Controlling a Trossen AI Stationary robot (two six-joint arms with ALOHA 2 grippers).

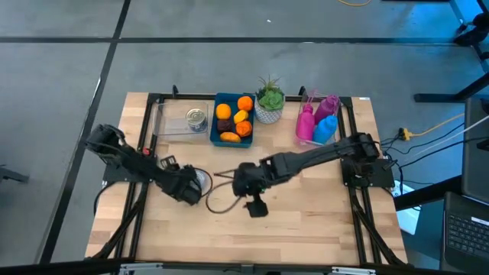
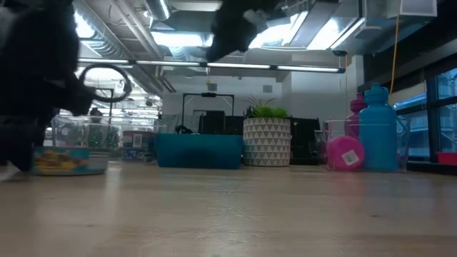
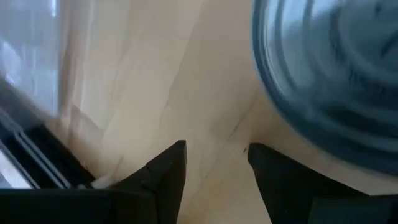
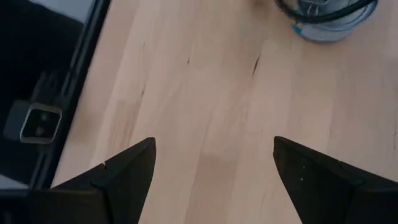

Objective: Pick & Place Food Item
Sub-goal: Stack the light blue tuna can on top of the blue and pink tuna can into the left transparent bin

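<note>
High view: left end effector (image 1: 191, 189) low beside a round can (image 1: 202, 180) at counter (image 1: 321, 221) centre-left; blue tray (image 1: 227, 101) of oranges (image 1: 244, 104) far.

Left wrist view: fingers (image 3: 168, 171) narrowly apart, clamping nothing, ribbed metal can (image 3: 323, 81) alongside. Best centred before closing.

Right wrist view: right end effector (image 4: 211, 168) spread wide over bare pale wood.

Grey concrete floor (image 1: 61, 69) crossed by dark seams surrounds the table; beyond it, an open ceiling (image 2: 300, 28) with exposed ducts and strip lights (image 2: 178, 39) (very bright), and windows (image 2: 439, 96) at the right
</note>
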